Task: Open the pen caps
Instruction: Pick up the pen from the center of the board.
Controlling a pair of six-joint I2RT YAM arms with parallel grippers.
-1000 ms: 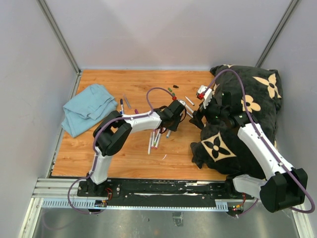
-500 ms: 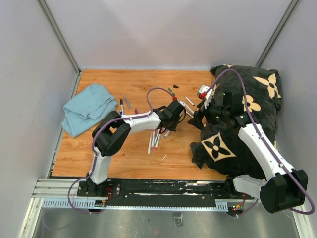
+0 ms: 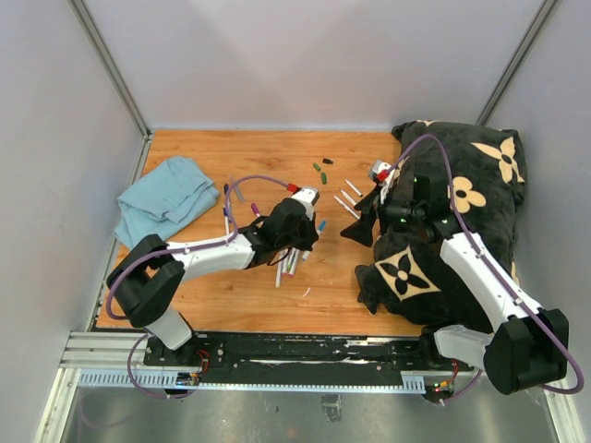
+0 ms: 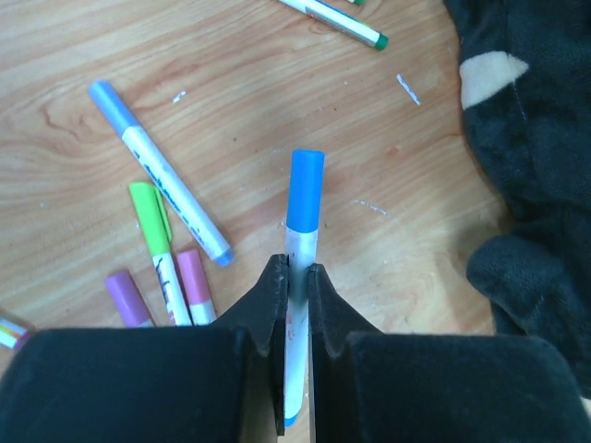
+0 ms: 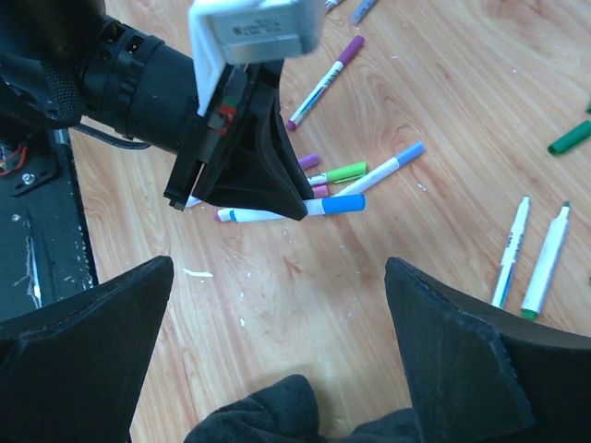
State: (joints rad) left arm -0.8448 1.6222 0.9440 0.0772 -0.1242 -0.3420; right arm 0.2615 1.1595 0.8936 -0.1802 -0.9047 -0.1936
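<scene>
My left gripper [image 4: 295, 273] is shut on a slim white marker, held just above the wooden table [image 3: 203, 277]. The marker's blue pen cap [image 4: 306, 189] sticks out past the fingertips and is still on the barrel. The same cap [image 5: 343, 204] shows in the right wrist view, and from above [image 3: 320, 225]. My right gripper [image 5: 280, 305] hangs open and empty over bare wood a short way to the right [image 3: 355, 226], facing the left gripper [image 3: 308, 231]. Several capped markers lie under the left gripper: light blue [image 4: 157, 171], green [image 4: 152, 231], pink [image 4: 192, 281], purple [image 4: 125, 295].
A black flower-patterned blanket [image 3: 462, 212] covers the table's right side, under the right arm. A folded blue cloth [image 3: 166, 198] lies far left. Loose green [image 3: 319, 168] and black [image 3: 328, 161] caps and uncapped pens [image 3: 349, 198] lie toward the back. A purple marker [image 5: 323, 83] lies behind.
The left gripper closed on the blue-capped marker and lifted it. The right gripper moved slightly left, staying open.
</scene>
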